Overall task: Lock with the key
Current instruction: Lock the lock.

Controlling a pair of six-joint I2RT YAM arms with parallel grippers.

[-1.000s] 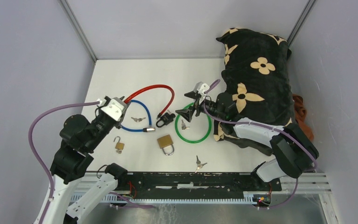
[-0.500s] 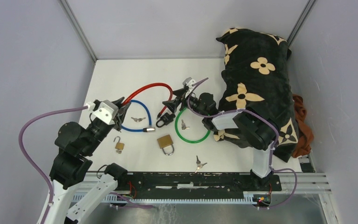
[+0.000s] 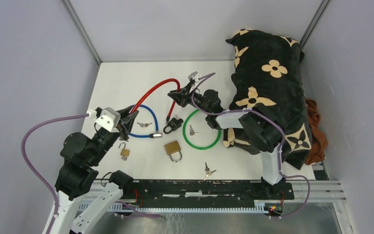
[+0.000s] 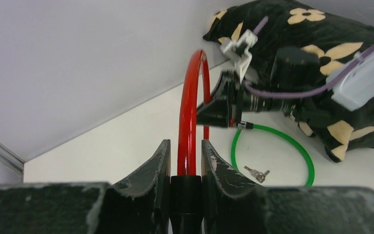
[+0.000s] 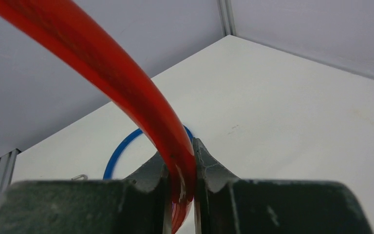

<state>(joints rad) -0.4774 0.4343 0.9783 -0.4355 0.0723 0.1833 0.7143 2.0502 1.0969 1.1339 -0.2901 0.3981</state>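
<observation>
**A:** Where is the red cable lock (image 3: 152, 90)?

**B:** It is raised off the table (image 3: 126, 78) in an arch between the two arms. The left fingers (image 3: 127, 118) are clamped on the black end piece where the red cable starts. The right fingers (image 3: 177, 94) are closed narrowly on the cable at its bend, farther back.

**A:** And its other end?

**B:** It hangs free near a black padlock lying on the table, between the blue cable lock (image 3: 148, 108) and the green cable loop (image 3: 217, 134).

**A:** Keys?

**B:** One key (image 3: 145, 125) pair lies inside the blue loop and another pair (image 3: 191, 130) inside the green one. A key pair (image 3: 208, 170) lies near the front edge.

**A:** Anything else?

**B:** A brass padlock (image 3: 173, 147) lies just in front of the black padlock. A small padlock (image 3: 124, 151) with its shackle open lies near the left arm. A black flowered cushion (image 3: 268, 73) sits at the right.
</observation>
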